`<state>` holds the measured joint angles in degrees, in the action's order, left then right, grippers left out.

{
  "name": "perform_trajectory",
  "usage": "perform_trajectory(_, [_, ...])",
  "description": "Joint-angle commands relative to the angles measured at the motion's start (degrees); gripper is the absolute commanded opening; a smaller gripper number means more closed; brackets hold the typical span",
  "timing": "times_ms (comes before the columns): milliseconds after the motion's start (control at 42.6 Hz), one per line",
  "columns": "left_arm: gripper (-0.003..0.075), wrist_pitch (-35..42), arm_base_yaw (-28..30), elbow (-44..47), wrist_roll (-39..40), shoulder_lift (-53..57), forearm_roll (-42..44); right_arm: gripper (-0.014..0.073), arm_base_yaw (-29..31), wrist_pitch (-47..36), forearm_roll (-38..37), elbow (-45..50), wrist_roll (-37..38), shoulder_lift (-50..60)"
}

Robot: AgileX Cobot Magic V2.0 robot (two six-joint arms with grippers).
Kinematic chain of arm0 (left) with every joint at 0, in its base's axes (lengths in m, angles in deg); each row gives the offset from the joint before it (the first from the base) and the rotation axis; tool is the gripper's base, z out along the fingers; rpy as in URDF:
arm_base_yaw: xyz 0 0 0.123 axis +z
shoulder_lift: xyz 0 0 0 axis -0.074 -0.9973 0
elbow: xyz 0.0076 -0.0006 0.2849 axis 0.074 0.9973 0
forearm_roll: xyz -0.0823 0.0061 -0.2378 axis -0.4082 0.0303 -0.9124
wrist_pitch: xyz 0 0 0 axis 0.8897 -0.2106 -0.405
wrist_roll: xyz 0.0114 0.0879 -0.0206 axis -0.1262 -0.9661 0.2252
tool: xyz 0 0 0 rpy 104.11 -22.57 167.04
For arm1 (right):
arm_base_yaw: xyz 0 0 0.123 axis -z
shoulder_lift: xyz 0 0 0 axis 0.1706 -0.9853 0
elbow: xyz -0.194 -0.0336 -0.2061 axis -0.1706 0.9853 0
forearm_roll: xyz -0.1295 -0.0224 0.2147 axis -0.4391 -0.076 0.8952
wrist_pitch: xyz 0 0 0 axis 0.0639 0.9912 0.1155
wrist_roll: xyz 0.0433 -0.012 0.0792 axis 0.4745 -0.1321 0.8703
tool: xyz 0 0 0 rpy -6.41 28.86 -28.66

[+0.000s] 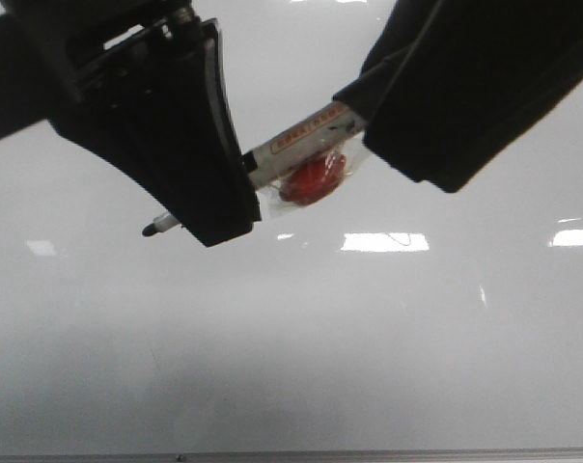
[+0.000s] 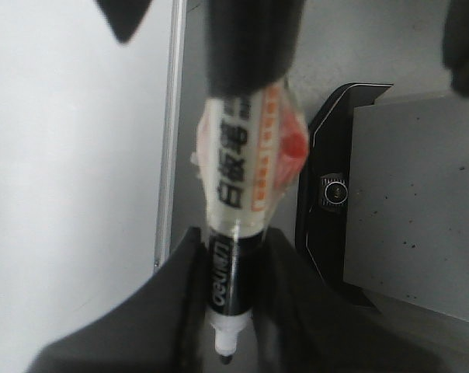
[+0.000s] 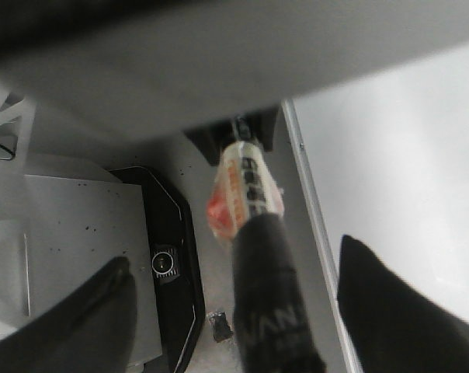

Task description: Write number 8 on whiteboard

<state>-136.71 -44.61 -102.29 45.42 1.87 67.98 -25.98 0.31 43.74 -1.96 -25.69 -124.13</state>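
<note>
Front view: the left gripper [image 1: 190, 183] is clamped on the marker [image 1: 291, 154] near its tip, above the whiteboard [image 1: 291, 338], no number 8 visible. Left wrist confirms that clamp. Right wrist: the right gripper [image 3: 242, 311] is still open around the back end, though it's blurry, so the handoff could skew the pen.

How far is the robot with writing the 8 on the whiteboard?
Done: the marker is picked up and its tip is uncapped.
In hand: the left fingers clamp the marker near the tip, over the whiteboard; the right fingers stand apart around its back end.
Left: the visible board shows no ink, so the whole figure remains to be written.
</note>
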Motion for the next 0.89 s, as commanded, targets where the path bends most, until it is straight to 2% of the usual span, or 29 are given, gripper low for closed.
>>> perform_trajectory(0, [-0.002, 1.5, -0.5, -2.0, -0.1, 1.5, -1.2, 0.0446, -0.3, -2.5, 2.1, -2.2, -0.5, 0.3])
perform_trajectory(141, [-0.002, 1.5, -0.5, -2.0, -0.1, 1.5, -1.2, 0.0283, -0.3, -2.7, 2.3, -2.2, -0.5, 0.4])
perform_trajectory(352, [-0.0005, 1.5, -0.5, -2.0, -0.1, 1.5, -1.2, 0.0151, -0.3, -2.3, 2.3, -2.2, -0.5, 0.4])
perform_trajectory(423, [0.0076, 1.5, -0.5, -2.0, -0.1, 1.5, -1.2, 0.0095, -0.3, -2.0, 2.3, -2.2, -0.5, 0.4])
perform_trajectory(564, [0.0344, 1.6, -0.3, -2.0, 0.2, 1.7, -1.2, -0.0022, -0.3, -1.3, 2.3, -2.2, -0.5, 0.4])
perform_trajectory(658, [0.0465, 1.6, -0.2, -2.1, 1.2, 2.6, -1.2, -0.0073, -0.3, -1.1, 2.1, -2.2, -0.5, 0.6])
perform_trajectory(775, [0.048, 2.0, 0.7, -2.0, 5.1, 5.7, -0.4, -0.0066, -0.3, -1.3, -2.3, -2.2, 2.8, 1.8])
perform_trajectory(869, [0.048, 2.4, 3.0, -0.6, 5.9, 9.6, -0.4, -0.0066, -0.3, -1.1, -11.1, -2.1, 11.0, 3.7])
